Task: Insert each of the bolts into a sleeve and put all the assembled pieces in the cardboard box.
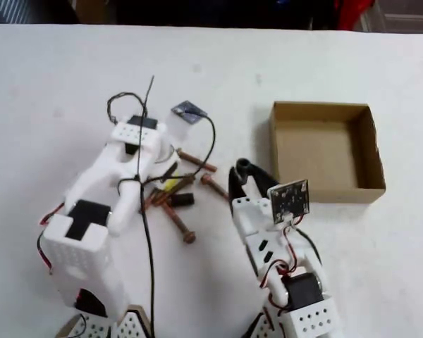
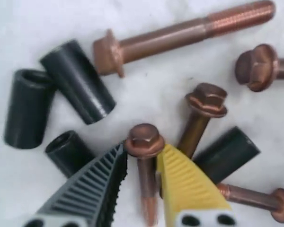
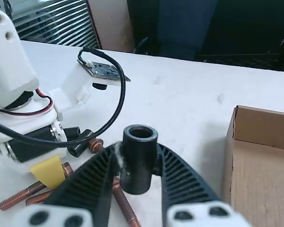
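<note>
Ribbed fingertips of two arms, over loose hardware on a white table.
Right gripper: black toothed fingers clenched on a matte black sleeve, upright, bore open at the top. Left gripper: one grey and one yellow ridged finger, parted, straddling a copper flange-head bolt. Around it: other bolts with smooth shanks and threaded ends, and stubby black sleeves, crowded together. Farther off: square open-topped cardboard box, well apart from the pile, bare table around its walls.
</note>
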Available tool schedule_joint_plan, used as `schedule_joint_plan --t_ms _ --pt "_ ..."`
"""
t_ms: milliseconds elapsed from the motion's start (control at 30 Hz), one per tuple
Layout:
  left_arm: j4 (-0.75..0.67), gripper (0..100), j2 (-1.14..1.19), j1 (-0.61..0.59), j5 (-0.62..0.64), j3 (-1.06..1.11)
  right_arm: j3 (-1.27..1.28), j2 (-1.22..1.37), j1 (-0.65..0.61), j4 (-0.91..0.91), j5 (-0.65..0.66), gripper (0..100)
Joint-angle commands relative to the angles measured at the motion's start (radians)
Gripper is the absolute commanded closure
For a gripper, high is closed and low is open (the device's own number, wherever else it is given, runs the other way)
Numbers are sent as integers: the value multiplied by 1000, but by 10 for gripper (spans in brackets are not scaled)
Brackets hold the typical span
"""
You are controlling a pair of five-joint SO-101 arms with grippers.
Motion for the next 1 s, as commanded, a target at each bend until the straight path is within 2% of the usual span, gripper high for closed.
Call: schedule_joint_plan --t_ms 0,167,367,733,967 --pt "17 942 50 4 15 -64 9 -18 13 4 -6 981" --pt "28 947 91 1 107 -126 9 -22 12 27 -6 981" --pt "38 947 94 4 103 -129 9 -22 12 28 -6 981" --pt "324 946 104 44 100 -212 9 -22 12 30 -6 981" --pt "336 952 85 45 106 -215 9 -22 12 30 -6 981"
